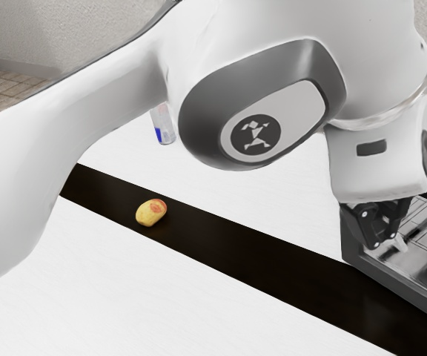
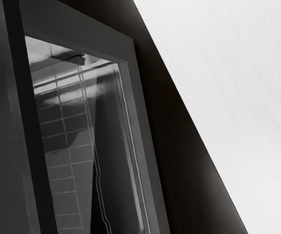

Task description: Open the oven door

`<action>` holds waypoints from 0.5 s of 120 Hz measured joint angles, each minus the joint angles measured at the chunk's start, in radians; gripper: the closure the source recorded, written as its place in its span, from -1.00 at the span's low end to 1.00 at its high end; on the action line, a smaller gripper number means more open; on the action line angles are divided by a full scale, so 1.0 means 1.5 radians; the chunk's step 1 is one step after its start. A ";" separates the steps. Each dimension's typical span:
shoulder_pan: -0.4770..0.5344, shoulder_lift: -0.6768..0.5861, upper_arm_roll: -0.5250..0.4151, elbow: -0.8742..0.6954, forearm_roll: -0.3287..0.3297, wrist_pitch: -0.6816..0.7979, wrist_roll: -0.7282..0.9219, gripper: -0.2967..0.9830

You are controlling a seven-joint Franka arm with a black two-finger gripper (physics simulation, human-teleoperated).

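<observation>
White robot arm, one, nearest the camera; reaches from the exterior view's left toward its right, ending above the oven door.

Hand, one, black, pointing down at the oven door. Opening: cannot be told. Contents: likewise, nor is it clear whether it touches the door.

Oven door, one, dark frame with a glass pane; directly below and just beside the hand. Condition: looks swung down, pane facing up toward the hand. A wire grid appears in the pane (rack or reflection, the cataloguer will not swear to either).

Step in hand, as judged: the last part of the opening, with the door apparently well down. Next move: if there is travel left, a light press down and outward, away from the oven; if none, lift the hand clear without dragging on the frame and pulling the door back up.

Dark strip, one; runs below the door's edge and off toward the exterior view's left of the hand.

Fruit or potato, yellow with a red patch, one; on the strip, well apart from the hand.

Markings: round badge on the arm, pale figure on dark, no letters legible. Drink can, silver with blue and red marks, partly behind the arm, far from the hand; wording unreadable.
</observation>
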 joint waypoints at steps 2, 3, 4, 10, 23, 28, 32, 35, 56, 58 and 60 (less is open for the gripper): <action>-0.001 0.003 0.000 0.001 0.003 0.003 -0.001 -0.53; -0.001 0.005 0.000 0.001 0.004 0.005 -0.001 -0.53; -0.001 0.007 0.000 0.001 0.006 0.007 -0.002 -0.53; -0.003 0.017 0.000 0.002 0.017 0.019 -0.005 -0.53; -0.004 0.031 0.000 0.003 0.031 0.045 -0.009 -0.53; -0.003 0.035 0.000 0.003 0.035 0.054 -0.011 -0.53; -0.002 0.039 0.001 0.003 0.037 0.060 -0.012 -0.53; -0.002 0.041 0.001 0.003 0.038 0.064 -0.013 -0.53; -0.001 0.054 0.001 0.000 0.042 0.083 -0.018 -0.53; -0.001 0.055 0.001 -0.001 0.042 0.084 -0.018 -0.53; -0.001 0.056 0.001 -0.001 0.042 0.085 -0.019 -0.53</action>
